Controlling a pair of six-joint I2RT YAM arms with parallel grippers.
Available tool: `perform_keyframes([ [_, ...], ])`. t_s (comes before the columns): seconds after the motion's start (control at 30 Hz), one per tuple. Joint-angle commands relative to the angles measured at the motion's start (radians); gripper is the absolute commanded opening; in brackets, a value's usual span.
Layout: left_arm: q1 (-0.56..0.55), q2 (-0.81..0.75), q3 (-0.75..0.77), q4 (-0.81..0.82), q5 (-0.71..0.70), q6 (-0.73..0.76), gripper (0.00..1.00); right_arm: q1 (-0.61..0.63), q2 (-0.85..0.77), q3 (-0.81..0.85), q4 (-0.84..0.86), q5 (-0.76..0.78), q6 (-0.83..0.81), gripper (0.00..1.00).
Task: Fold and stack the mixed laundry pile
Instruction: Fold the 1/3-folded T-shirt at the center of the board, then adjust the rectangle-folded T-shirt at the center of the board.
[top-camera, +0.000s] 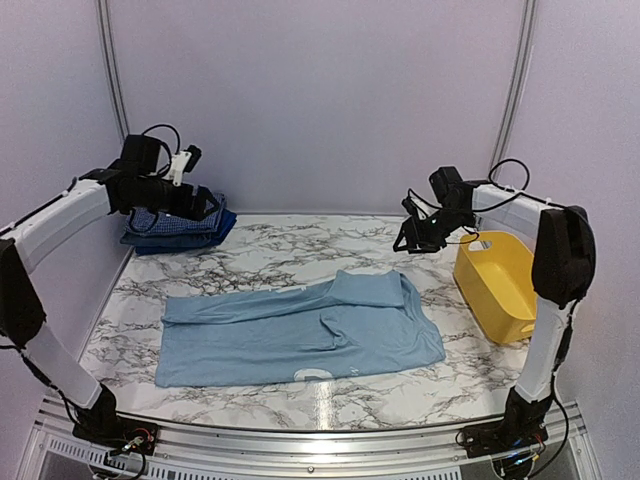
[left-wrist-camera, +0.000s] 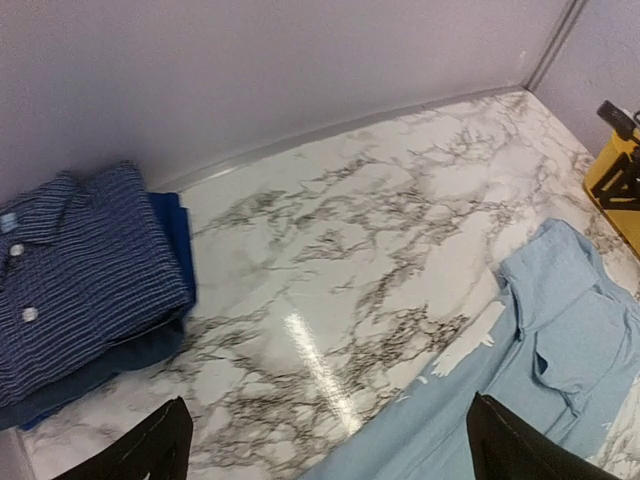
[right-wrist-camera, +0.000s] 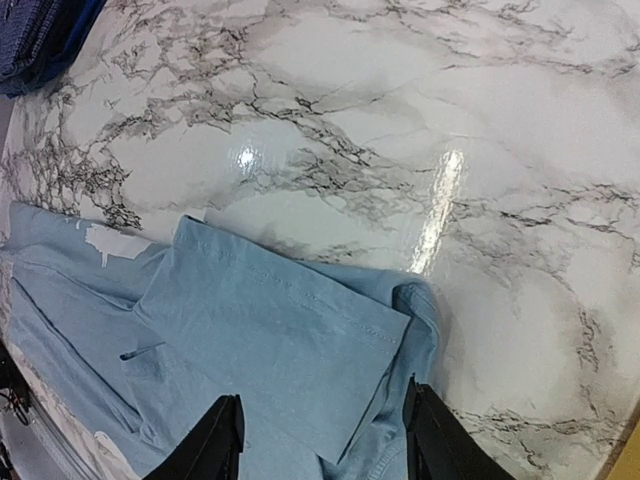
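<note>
Overhead, my left pincer (top-camera: 193, 204) hangs wide and empty above the checked shirt (top-camera: 165, 222), which lies folded on a dark piece (top-camera: 218, 232) at the upper left of the frame. My right pincer (top-camera: 413, 238) hovers at the right near the tub (top-camera: 520, 290), jaws partly apart and gripping nothing. The T-shirt (top-camera: 300, 335) lies flat at the centre of the table (top-camera: 280, 255), nearer the bottom edge. Its long axis runs left to right, tilted slightly up at the right, where a sleeve is turned in over the body. I cannot tell for sure which end is the neck. The trouble I foresee is the slick marble. If I pinch only one layer or one corner, the cloth would likely slide and skew, and the turned-in sleeve could flop open. A careless carry to the upper left could also drag the finished stack askew.
</note>
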Motion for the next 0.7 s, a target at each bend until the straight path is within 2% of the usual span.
perform_keyframes([
  [0.0,-0.142,0.117,0.042,0.106,0.065,-0.192,0.99,-0.003,0.087,0.048,0.012,-0.065,-0.014,0.49],
  [0.13,-0.229,0.290,0.173,0.139,0.095,-0.312,0.99,-0.005,0.142,0.058,0.020,-0.062,-0.003,0.46],
  [0.33,-0.362,0.476,0.305,0.166,0.088,-0.346,0.99,-0.010,0.198,0.071,0.025,-0.052,0.003,0.40],
  [0.47,-0.378,0.503,0.312,0.169,0.063,-0.355,0.99,-0.009,0.197,0.070,0.012,-0.047,-0.008,0.32],
  [0.67,-0.377,0.474,0.273,0.169,0.014,-0.296,0.99,-0.011,0.173,0.049,0.002,-0.065,-0.013,0.13],
])
